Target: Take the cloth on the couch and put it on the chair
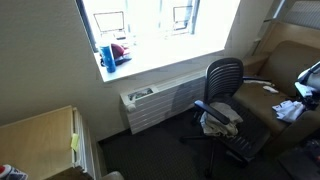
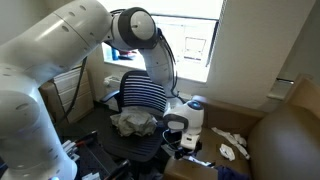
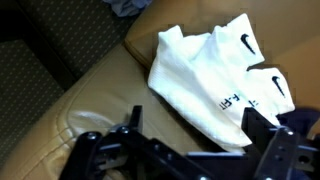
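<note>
A white cloth [image 3: 205, 65] with black logos lies on the tan couch [image 3: 90, 110]. In the wrist view my gripper [image 3: 195, 128] is open just above it, one finger on each side of the cloth's near corner, not closed on it. The cloth also shows on the couch seat in both exterior views [image 1: 288, 108] [image 2: 235, 150]. In an exterior view the gripper [image 2: 182, 138] hangs low over the couch. The black office chair [image 1: 222, 78] [image 2: 140, 92] stands beside the couch with a grey crumpled cloth [image 1: 220, 120] [image 2: 132, 122] on its seat.
A window sill [image 1: 150, 55] with a blue cup [image 1: 107, 55] runs behind the chair, above a radiator [image 1: 160, 100]. A wooden cabinet [image 1: 40, 140] stands to one side. A dark item [image 3: 125, 8] lies on the couch beyond the white cloth.
</note>
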{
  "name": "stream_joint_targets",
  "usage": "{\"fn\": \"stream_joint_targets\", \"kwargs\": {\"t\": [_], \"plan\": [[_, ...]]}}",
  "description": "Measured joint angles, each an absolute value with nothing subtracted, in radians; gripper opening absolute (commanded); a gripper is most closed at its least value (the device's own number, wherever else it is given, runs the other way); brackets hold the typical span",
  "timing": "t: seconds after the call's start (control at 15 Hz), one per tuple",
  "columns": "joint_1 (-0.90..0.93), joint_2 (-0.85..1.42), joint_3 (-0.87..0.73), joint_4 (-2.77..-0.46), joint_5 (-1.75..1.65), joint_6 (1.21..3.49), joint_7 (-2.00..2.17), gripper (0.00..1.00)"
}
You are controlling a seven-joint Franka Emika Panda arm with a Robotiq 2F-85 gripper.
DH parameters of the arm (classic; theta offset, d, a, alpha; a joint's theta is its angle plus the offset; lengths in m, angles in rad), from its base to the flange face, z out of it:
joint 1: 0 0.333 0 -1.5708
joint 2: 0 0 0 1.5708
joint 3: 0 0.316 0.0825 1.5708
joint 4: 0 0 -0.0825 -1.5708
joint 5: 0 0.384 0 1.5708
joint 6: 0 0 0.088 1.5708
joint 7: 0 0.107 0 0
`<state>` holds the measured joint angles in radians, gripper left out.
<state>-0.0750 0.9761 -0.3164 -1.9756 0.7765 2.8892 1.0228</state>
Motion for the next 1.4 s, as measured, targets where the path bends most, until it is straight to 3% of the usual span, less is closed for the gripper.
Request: {"fn": "stream_joint_targets", "kwargs": {"t": [0.4, 0.8, 1.4], "plan": [[0.005, 1.018, -0.388, -1.947, 0.718, 2.865, 1.187, 1.0], [-0.099, 0.995, -0.277, -1.902, 0.743, 2.856, 1.311, 1.0], [-0.15, 1.046, -0.275, -1.866, 0.715, 2.819, 1.421, 1.0]]}}
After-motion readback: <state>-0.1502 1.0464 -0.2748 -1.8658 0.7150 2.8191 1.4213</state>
